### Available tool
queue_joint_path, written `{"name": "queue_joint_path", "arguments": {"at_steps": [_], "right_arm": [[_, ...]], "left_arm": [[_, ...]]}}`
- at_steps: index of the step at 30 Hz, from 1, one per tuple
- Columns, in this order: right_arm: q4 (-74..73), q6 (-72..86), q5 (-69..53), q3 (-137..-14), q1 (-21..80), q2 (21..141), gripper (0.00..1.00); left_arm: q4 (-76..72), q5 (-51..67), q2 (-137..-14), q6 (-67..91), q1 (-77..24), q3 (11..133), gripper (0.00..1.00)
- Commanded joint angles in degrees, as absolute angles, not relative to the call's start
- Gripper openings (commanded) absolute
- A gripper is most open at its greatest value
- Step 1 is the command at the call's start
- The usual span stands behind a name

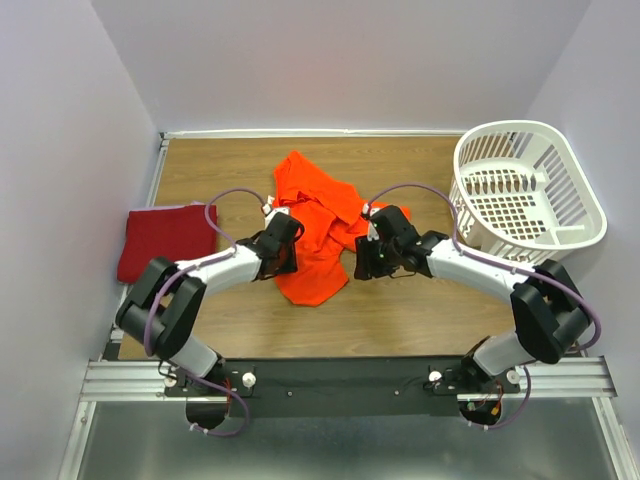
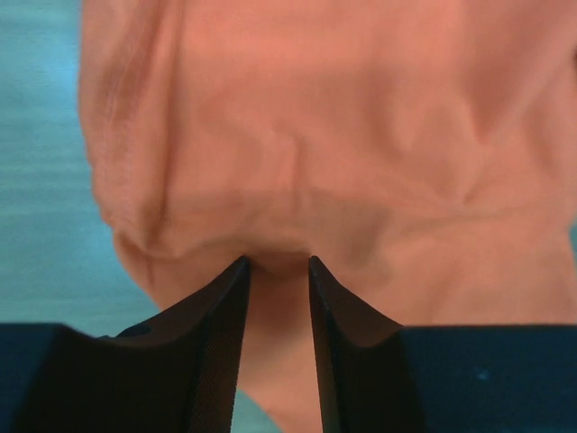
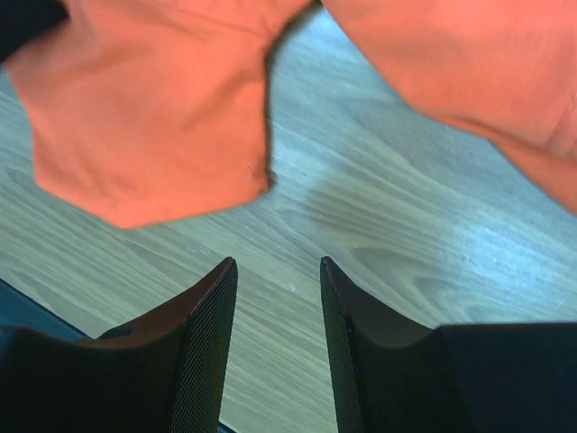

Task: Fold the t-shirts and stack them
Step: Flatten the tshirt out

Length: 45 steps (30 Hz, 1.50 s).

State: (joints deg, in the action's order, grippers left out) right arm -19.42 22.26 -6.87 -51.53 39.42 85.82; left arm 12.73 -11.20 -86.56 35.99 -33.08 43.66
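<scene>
The orange-red t-shirt (image 1: 318, 215) lies crumpled in the middle of the wooden table (image 1: 400, 320). The dark crimson t-shirt (image 1: 165, 240) lies folded at the left edge. My left gripper (image 1: 290, 250) is on the orange shirt's left side. In the left wrist view its tips (image 2: 277, 263) press into the orange cloth (image 2: 343, 135), with a gap between the jaws and a small ridge of cloth bulging at the tips. My right gripper (image 1: 364, 262) hovers just right of the shirt. It stands open (image 3: 278, 263) over bare wood (image 3: 379, 207), a little short of the shirt's edge (image 3: 153, 126).
A white lattice laundry basket (image 1: 580, 190) stands at the back right of the table, close to the right arm's elbow. Walls close in the table on the left, back and right.
</scene>
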Motion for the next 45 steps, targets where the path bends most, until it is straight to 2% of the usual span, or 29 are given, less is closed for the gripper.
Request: {"name": "queue_joint_path", "arguments": {"at_steps": [1,7,10,13,16,17,18,22,25,28,31,37,45], "right_arm": [[-19.86,21.62,-5.63,-49.66,39.73,83.67,0.49],[-19.78,21.27,-4.05,-48.78,39.73,83.06,0.49],[-19.60,21.10,-3.78,-48.78,39.73,83.23,0.49],[-19.78,21.01,-3.43,-48.87,39.73,82.97,0.49],[-19.78,20.57,-2.99,-48.52,39.73,81.83,0.49],[-19.78,20.57,-2.81,-48.34,39.73,81.65,0.49],[-19.78,20.39,-2.46,-48.25,39.73,81.30,0.49],[-19.60,20.13,-2.90,-48.08,39.73,80.86,0.49],[-19.60,20.04,-3.25,-47.90,39.73,80.77,0.49],[-19.43,19.86,-3.60,-47.81,39.73,80.77,0.49],[-19.34,20.04,-3.95,-47.46,39.73,80.77,0.49],[-19.16,20.57,-4.22,-46.32,39.73,79.54,0.49],[-19.16,21.09,-3.61,-44.82,39.73,77.52,0.49]], "left_arm": [[9.67,-13.97,-92.61,34.98,-31.91,47.28,0.41],[9.84,-15.90,-100.35,31.39,-27.69,55.26,0.40],[10.89,-16.87,-104.23,29.54,-25.14,61.68,0.43],[12.92,-18.10,-106.34,27.78,-23.29,67.21,0.52],[13.80,-18.81,-103.38,27.16,-23.20,68.03,0.64],[13.80,-18.20,-102.05,27.51,-23.29,67.33,0.71],[13.71,-17.76,-100.39,28.03,-23.47,66.37,0.73],[13.62,-17.06,-87.06,32.41,-24.43,55.42,0.74],[12.05,-15.47,-79.74,35.67,-24.35,45.93,0.80],[7.75,-10.39,-69.21,39.28,-23.47,37.66,0.85],[0.90,-7.74,-63.92,42.00,-22.50,30.88,0.87],[-9.92,-5.90,-63.80,44.03,-18.64,24.53,0.85],[-13.36,-2.11,-73.20,45.09,-17.49,26.63,0.83]]}}
